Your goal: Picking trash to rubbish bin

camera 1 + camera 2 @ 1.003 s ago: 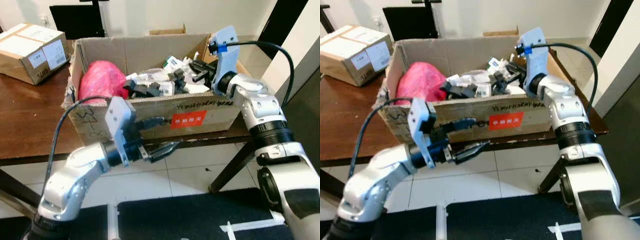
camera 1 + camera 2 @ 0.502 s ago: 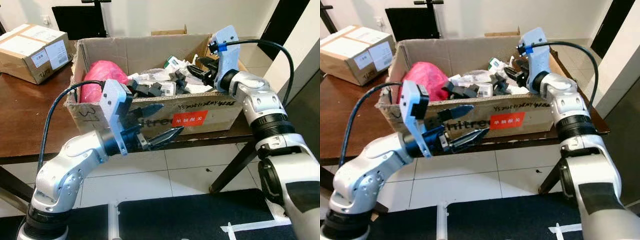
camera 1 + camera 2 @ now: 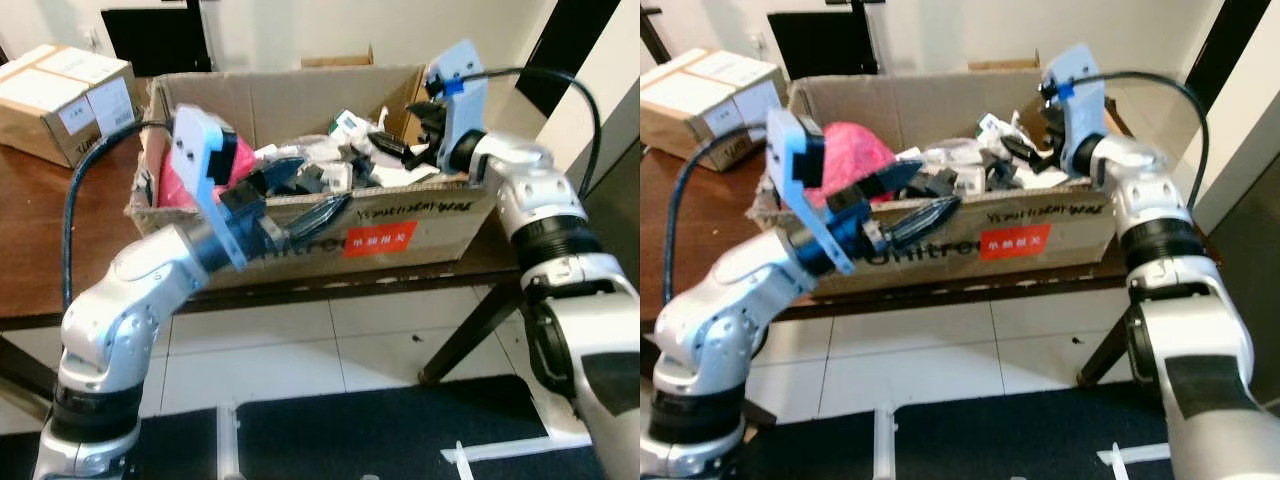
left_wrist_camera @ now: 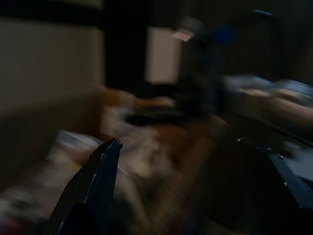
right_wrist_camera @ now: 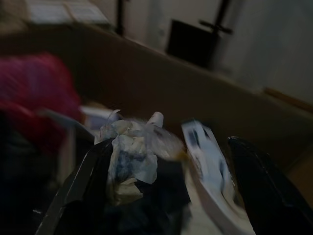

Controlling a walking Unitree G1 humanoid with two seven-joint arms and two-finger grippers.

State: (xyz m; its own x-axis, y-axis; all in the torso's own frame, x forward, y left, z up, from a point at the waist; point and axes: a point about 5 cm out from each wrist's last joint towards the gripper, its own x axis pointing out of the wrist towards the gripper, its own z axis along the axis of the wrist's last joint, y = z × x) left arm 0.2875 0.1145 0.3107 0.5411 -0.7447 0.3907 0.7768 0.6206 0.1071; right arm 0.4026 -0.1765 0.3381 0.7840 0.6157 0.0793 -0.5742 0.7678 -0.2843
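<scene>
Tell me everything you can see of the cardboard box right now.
The cardboard box is brown, open-topped and worn, with flaps up, a red label and handwriting on its front. It sits on a dark wooden table at the front edge. Inside lie a pink bag and mixed white and black trash. The left gripper is open over its front wall; the right gripper, open, reaches inside.

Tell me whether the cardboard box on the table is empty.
No. The cardboard box holds a pink bag and a heap of white and black trash.
</scene>
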